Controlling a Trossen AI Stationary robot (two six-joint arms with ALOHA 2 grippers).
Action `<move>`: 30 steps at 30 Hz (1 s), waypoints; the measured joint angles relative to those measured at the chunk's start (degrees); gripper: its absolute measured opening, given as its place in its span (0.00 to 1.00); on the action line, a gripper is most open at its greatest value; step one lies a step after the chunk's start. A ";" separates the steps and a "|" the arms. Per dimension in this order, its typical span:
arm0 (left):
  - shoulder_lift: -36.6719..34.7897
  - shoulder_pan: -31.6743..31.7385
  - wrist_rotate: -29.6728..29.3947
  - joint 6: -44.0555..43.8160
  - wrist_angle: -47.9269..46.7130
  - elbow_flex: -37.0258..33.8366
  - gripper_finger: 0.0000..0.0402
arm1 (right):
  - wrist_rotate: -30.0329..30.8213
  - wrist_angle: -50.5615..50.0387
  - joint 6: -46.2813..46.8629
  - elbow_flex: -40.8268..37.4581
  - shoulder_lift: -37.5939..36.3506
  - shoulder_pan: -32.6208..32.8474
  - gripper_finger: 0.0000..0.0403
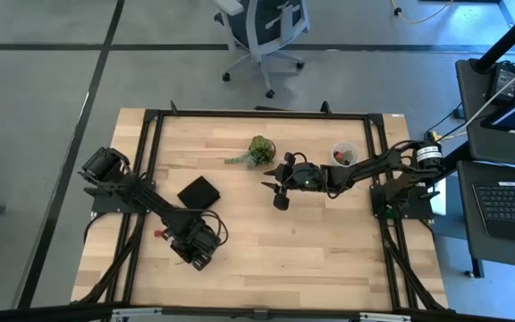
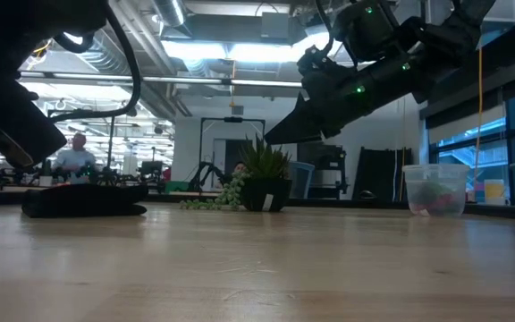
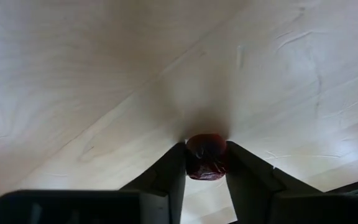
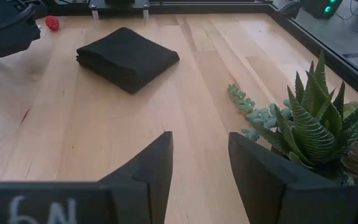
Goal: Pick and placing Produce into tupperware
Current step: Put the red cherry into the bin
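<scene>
At the left of the counter (image 1: 266, 259), the left gripper (image 1: 195, 253) is down near the wood with its fingers (image 3: 166, 171) set on either side of a small dark red berry (image 3: 206, 157), one piece of the produce. The pads look to touch it on both sides, so the grip seems made or very nearly so. Another red berry (image 1: 160, 234) lies just beside that arm. A folded black cloth (image 1: 198, 191) sits a little farther in, then a leafy green plant (image 1: 257, 150) near the far edge.

The right gripper (image 1: 280, 195) hangs above the middle of the counter, its fingers (image 4: 151, 168) parted and holding nothing. To its right stands the tupperware (image 1: 343, 154), with some pieces already inside.

The step in hand appears to be securing the berry. It would go best with a gentle squeeze, since so small and soft a piece could squash or squirt sideways, followed by a straight lift. The carry to the tub, well apart, must pass the right arm.
</scene>
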 joint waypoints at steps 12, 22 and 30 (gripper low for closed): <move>-1.00 2.67 -0.67 6.83 -0.34 -0.17 0.15 | 0.00 -0.04 0.28 0.00 -0.15 0.00 0.39; -9.49 12.73 -30.81 30.07 1.25 -0.23 0.14 | -0.02 -0.71 0.12 0.02 -3.68 1.41 0.39; -15.57 19.78 -47.11 60.70 27.58 -0.15 0.15 | -0.05 0.82 0.25 0.04 -4.24 5.51 0.39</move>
